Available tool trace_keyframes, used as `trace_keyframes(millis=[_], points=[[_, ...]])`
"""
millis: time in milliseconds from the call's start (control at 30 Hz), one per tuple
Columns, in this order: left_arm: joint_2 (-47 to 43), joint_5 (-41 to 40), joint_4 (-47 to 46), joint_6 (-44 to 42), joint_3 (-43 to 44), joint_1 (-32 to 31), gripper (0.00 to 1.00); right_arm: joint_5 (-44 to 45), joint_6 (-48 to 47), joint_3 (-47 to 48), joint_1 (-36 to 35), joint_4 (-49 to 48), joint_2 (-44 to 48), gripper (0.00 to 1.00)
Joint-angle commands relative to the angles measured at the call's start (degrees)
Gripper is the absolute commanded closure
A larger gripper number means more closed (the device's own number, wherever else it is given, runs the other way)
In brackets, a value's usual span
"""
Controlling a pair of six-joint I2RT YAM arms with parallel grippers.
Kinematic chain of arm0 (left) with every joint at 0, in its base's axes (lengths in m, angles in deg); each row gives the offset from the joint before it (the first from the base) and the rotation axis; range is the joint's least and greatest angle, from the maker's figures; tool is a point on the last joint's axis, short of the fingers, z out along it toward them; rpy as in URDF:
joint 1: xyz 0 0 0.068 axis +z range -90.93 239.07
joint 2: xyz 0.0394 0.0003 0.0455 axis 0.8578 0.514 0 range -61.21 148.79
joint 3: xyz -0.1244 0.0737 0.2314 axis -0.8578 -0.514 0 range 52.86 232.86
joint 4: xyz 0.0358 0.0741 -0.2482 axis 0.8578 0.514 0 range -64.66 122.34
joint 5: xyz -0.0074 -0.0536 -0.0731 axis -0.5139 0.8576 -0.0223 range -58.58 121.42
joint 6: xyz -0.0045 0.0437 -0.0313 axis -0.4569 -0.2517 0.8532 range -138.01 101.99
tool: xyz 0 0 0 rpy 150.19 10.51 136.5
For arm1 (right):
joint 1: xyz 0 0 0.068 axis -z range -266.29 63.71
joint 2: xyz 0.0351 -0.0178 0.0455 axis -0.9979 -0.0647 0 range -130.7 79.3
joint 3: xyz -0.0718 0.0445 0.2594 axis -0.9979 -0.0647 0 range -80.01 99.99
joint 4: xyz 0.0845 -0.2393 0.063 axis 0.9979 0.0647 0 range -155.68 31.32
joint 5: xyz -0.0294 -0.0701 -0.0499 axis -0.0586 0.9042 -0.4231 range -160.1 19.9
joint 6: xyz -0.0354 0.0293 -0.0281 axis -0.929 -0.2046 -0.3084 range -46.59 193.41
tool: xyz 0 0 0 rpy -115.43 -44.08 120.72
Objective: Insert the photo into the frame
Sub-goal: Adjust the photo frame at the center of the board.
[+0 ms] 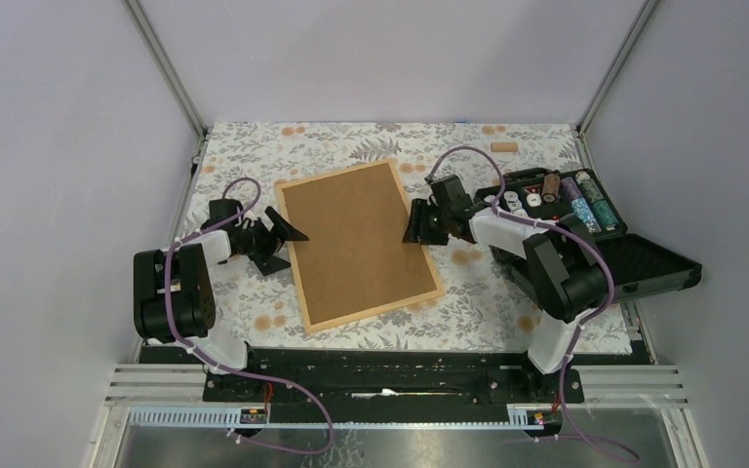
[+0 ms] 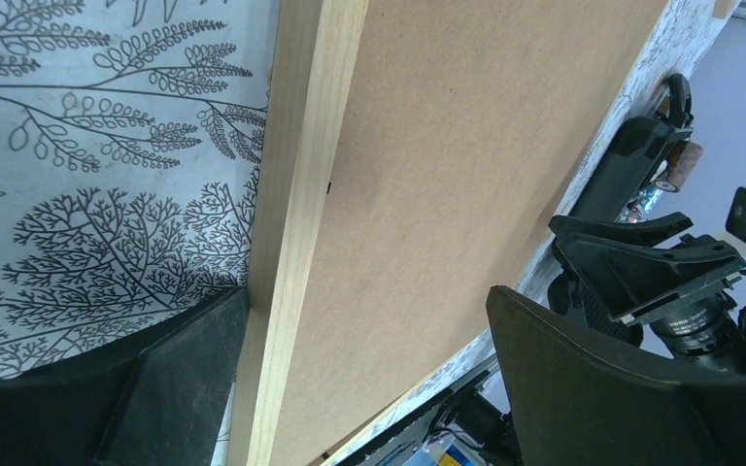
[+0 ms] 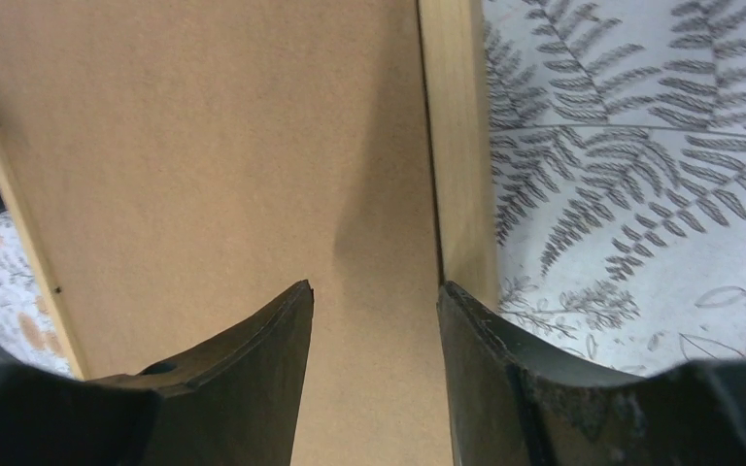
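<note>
A thin light-wood rectangular picture frame (image 2: pixel 296 194) lies flat in the middle of the grey leaf-patterned tablecloth (image 1: pixel 254 146), turned a little so its long sides run slantwise from the far left to the near right. A plain brown fibreboard backing panel (image 1: pixel 361 244) fills it rim to rim, so whatever lies beneath the panel cannot be seen.

The left gripper (image 2: pixel 367 291) sits low at the frame's left long side with its black fingers spread wide. One finger is over the cloth just outside the wooden rail, the other over the board, and nothing is clamped between them.

The right gripper (image 3: pixel 374 286) points down at the opposite long side. Its fingers stand partly apart – one over the board, the other at the inner edge of the right rail – and only bare board shows in the gap.

To the right, an open black plastic case (image 1: pixel 634 263) holds several patterned rolls. A small pale wooden block (image 1: pixel 503 147) rests near the far edge of the cloth, well apart from the frame.
</note>
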Motion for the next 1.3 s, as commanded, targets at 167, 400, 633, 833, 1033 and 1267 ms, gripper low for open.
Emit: trace_keyframes(millis=[167,400,633,833,1033,1267], points=[[2.95,1.87,-3.74,-0.22,-1.3,0.0,0.02,-7.8,0.87,-1.61,0.36,-6.05,-2.91,0.51],[3.3,3.5,-6.23,1.66,-2.92,-0.53,0.03,-20.54,8.62,-5.62,0.2,-16.63,2.31,0.56],[2.85,3.41,-7.03,2.82,-3.06,-1.72,0.03,-26.41,15.12,-8.03,-2.1,-22.71,3.66,0.58],[2.54,3.0,-7.44,3.37,-3.24,-2.42,0.03,-24.96,15.2,-9.26,-5.34,-22.85,4.78,0.58],[1.87,2.55,-6.93,3.36,-2.86,-2.53,0.03,-2.7,6.75,-6.07,-8.34,-0.56,3.81,0.49],[0.0,-3.1,-1.52,-0.21,-0.59,-2.44,0.03,11.39,-0.2,-3.18,-10.65,10.85,7.68,0.31]])
